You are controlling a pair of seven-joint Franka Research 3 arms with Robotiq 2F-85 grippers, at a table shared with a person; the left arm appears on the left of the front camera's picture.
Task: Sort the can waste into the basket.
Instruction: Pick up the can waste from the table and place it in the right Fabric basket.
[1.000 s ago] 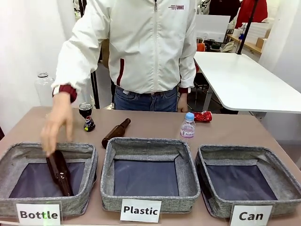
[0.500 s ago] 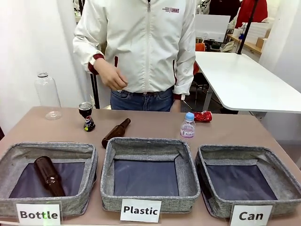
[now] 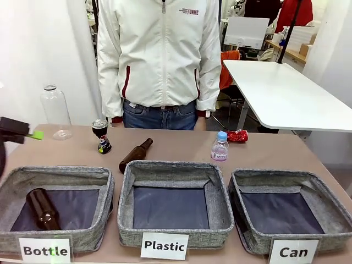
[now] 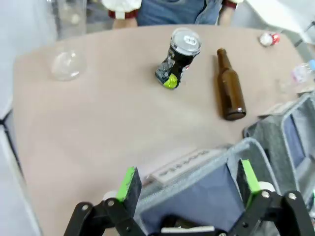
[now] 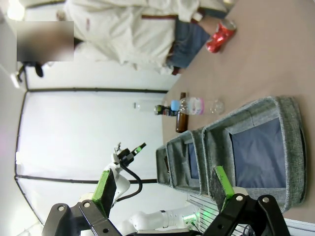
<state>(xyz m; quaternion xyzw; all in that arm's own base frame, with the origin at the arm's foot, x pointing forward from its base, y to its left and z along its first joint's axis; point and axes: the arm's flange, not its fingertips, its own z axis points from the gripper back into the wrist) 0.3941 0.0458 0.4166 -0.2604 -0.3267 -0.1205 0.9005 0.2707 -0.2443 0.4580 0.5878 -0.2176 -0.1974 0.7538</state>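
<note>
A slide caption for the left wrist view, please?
Open left claw above a grey basket; dark crushed can and brown bottle beyond.

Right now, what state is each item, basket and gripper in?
red can: crushed, lying on the table, outside the baskets.
dark can: crushed, standing on end on the table.
Can basket: empty.
Plastic basket: empty.
Bottle basket: holds one brown bottle.
loose brown bottle: lying on the table.
small plastic bottle: upright, capped.
left gripper: open, empty.
right gripper: open, empty.
</note>
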